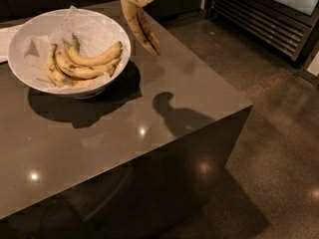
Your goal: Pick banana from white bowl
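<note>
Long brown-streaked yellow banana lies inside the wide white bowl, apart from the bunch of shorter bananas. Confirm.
Wrong: the camera view shows the long brown-streaked banana hanging in the air beside the wide white bowl, over the dark counter, apart from the bunch. The gripper's fingertip is in view at the top edge.

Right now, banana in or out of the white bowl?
Out: the banana hangs in air beside the white bowl, its shadow on the countertop. Claw's fingertip in view, at the top edge.

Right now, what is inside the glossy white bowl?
The bowl holds crinkled white paper, hiding its floor, and a bunch of short yellow bananas. The long speckled banana hangs outside, the gripper's fingertip in view above.
</note>
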Robot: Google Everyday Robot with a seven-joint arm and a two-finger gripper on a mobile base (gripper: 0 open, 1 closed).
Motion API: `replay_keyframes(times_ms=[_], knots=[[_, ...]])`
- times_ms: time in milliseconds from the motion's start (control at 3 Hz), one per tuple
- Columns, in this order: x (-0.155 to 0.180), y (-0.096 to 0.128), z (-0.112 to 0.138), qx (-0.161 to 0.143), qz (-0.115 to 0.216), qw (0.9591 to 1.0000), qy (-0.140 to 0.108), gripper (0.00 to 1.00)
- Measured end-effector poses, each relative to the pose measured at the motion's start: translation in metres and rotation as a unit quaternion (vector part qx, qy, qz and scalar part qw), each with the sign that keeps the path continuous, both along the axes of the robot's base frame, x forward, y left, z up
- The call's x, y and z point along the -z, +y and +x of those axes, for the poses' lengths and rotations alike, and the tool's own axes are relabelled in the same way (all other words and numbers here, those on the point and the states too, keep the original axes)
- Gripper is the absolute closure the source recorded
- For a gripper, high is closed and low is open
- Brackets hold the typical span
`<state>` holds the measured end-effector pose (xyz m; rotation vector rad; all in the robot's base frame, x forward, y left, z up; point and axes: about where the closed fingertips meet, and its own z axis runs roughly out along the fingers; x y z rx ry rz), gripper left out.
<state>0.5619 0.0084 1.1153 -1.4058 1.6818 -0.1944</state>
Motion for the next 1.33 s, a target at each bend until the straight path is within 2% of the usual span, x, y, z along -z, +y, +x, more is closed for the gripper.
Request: replay_keyframes(times_ms=[1000,1333], knots=[[0.029,-0.012,-0.017,0.036,0.046,0.9970,0.052,1.00],[0.029,-0.011,-0.017,0.036,0.046,0.9970,0.052,1.00]])
